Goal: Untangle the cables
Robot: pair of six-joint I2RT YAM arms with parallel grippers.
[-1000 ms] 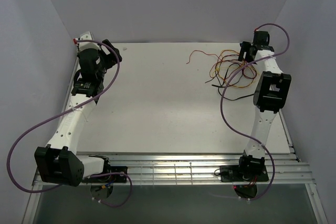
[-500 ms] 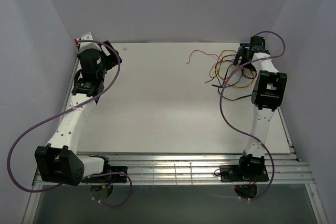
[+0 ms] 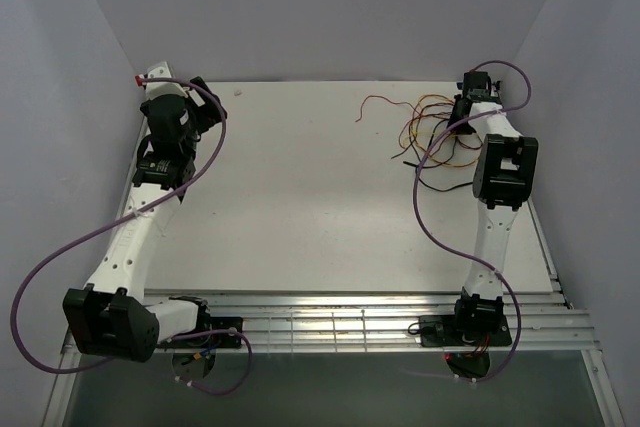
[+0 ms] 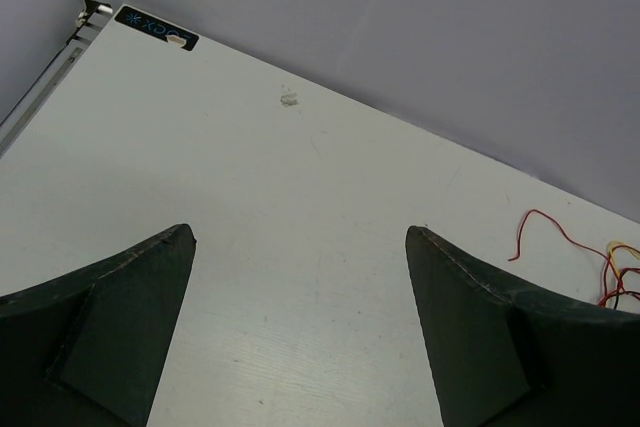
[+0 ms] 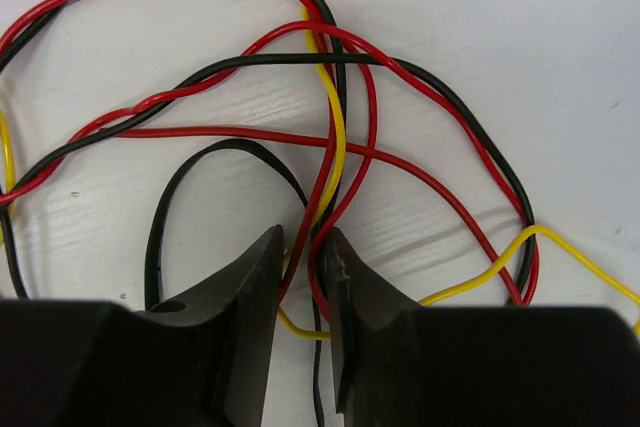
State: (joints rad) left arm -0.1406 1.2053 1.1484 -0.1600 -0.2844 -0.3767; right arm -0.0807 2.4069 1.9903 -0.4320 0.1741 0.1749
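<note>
The cables (image 3: 440, 132) lie in a loose tangle of thin red, black and yellow wires at the table's far right. My right gripper (image 3: 462, 107) is down on the tangle's far side. In the right wrist view its jaws (image 5: 303, 234) are nearly together, closing on a red, a yellow and a black strand of the cables (image 5: 338, 127) where they cross. My left gripper (image 3: 210, 107) hovers at the far left corner, open with only bare table between its fingers (image 4: 300, 229). A red end of the cables (image 4: 545, 222) shows at the right edge of the left wrist view.
Grey walls close in the table (image 3: 300, 197) on three sides. A black label (image 4: 155, 27) and a small white scrap (image 4: 290, 100) lie near the far left corner. Thick purple hoses (image 3: 430, 197) loop along both arms. Metal rails (image 3: 340, 327) run along the near edge.
My right gripper has dropped onto the tangle and is closing its jaws from wide open onto the crossing strands. The left arm has shifted slightly and its gripper stays open.
</note>
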